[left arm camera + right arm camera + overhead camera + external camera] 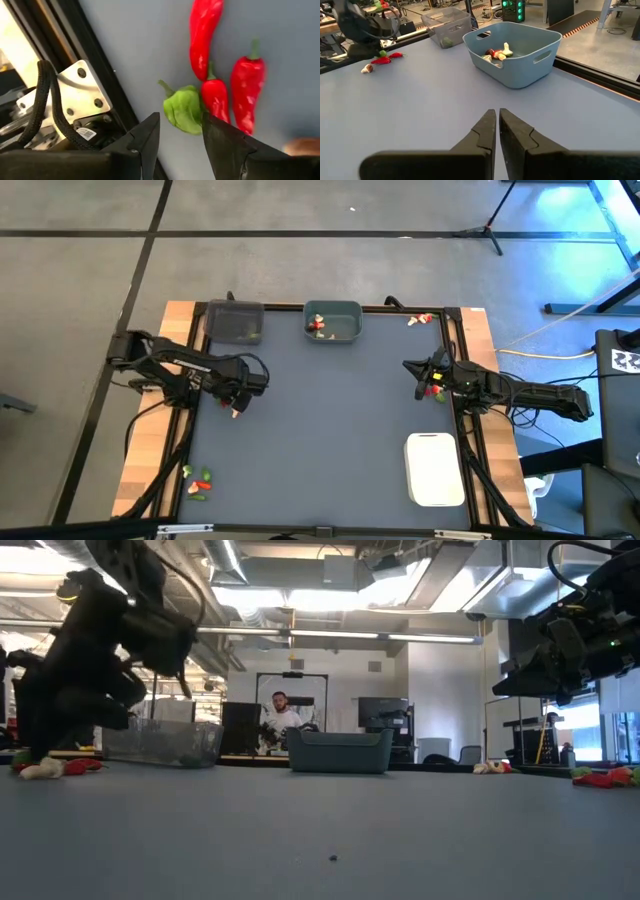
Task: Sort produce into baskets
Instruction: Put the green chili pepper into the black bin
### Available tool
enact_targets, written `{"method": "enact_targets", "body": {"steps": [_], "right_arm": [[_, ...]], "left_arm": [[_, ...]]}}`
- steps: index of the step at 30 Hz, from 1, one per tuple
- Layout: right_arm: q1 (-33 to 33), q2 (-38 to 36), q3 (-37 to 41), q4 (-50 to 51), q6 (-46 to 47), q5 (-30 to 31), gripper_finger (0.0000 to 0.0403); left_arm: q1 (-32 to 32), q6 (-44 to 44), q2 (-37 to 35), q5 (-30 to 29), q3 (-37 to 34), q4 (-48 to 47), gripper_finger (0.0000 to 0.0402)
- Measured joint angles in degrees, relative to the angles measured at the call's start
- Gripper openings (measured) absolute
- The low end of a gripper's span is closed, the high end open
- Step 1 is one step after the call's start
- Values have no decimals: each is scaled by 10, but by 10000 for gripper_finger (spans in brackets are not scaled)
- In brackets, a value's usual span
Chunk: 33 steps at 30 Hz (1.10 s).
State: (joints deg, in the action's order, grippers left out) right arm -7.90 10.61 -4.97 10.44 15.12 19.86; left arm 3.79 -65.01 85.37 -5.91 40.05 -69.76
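The left end effector [238,395] hangs low over the left side of the worktop [330,420], its fingers [145,137] parted and released, gripping nothing. Just ahead of its fingertips lies a small green pepper [184,107], with three red chilies [204,35] touching or just beside it on the grey surface; the nearest chili [216,100] presses against the green pepper. A pale tan piece [236,413] sits just below this end effector in the high view.

The right end effector [425,375] hovers near the right edge of the worktop, its fingers [485,132] clenched together with only a thin slit between them and nothing held. Red and green pieces [434,391] lie just beside it.

Ahead of the right end effector stands the grey-teal bin [520,62], holding a few pieces [498,52] in red and pale white. Beyond that bin is the dark grey bin [447,22], with something green inside. The white tray [434,470] lies well below the right end effector in the high view, near the worktop's front right corner.

More pieces [421,319] rest at the far right corner, and another cluster [199,482] lies at the front left corner, well apart from the left end effector.
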Motion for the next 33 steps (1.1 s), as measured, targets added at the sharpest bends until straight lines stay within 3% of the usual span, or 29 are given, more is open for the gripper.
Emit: {"method": "enact_targets", "body": {"steps": [9, 19, 24, 33], "right_arm": [[0, 0, 0, 0, 0, 0, 26], [0, 0, 0, 0, 0, 0, 26], [0, 0, 0, 0, 0, 0, 26], [0, 0, 0, 0, 0, 0, 26]], "left_arm": [[9, 39, 55, -1, -7, 38, 117], [9, 110, 56, -4, -24, 58, 47], [7, 125, 35, -14, -19, 40, 31], [5, 141, -50, -44, 35, -4, 44]]}}
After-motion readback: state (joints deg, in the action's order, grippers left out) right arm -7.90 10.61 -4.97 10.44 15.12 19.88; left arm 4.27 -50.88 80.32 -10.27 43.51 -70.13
